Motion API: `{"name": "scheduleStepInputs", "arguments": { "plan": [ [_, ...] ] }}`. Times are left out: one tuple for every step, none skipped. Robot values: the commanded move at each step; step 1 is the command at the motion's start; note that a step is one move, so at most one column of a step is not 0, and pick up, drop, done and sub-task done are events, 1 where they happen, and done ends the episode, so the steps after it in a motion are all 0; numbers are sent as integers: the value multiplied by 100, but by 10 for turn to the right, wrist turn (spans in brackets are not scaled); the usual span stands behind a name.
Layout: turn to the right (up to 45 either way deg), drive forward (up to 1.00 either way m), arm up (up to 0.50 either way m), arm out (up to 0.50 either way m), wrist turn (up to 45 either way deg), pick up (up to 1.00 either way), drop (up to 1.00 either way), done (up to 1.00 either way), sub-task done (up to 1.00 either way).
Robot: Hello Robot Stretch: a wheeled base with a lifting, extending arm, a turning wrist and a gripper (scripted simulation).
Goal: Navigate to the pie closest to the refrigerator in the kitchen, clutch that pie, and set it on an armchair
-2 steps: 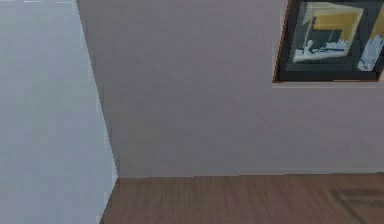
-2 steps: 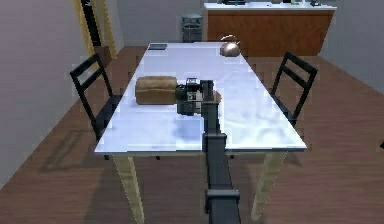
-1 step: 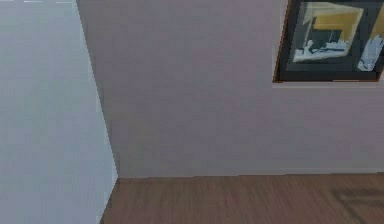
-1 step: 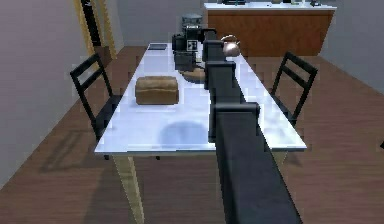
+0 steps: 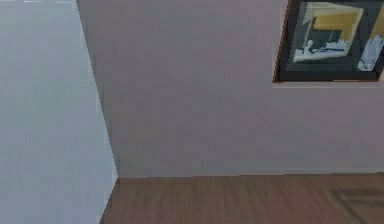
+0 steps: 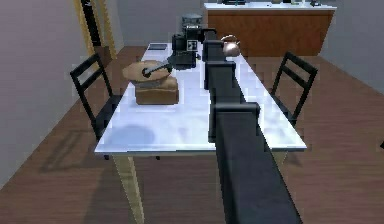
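In the arm side view a tan, round, pie-like thing [image 6: 141,72] lies on top of a brown block, which sits on the white table [image 6: 180,125], toward its left. My arm [image 6: 240,140] reaches out over the tabletop. The gripper [image 6: 157,70] shows left of the arm's far end, its thin fingers against the tan thing. I cannot tell whether it holds anything or touches the tan thing.
Dark chairs stand at the table's left [image 6: 95,88] and right [image 6: 295,82]. A copper kettle-like thing [image 6: 230,46] sits beside the arm. A brown counter [image 6: 270,28] runs along the back. The forward view faces a wall corner, a framed picture [image 5: 330,40] and wood floor [image 5: 240,200].
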Motion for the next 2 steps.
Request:
{"name": "scheduleStepInputs", "arguments": {
  "plan": [
    [0,0,0,0,-450,0,0,0,0],
    [0,0,0,0,-450,0,0,0,0]
  ]
}}
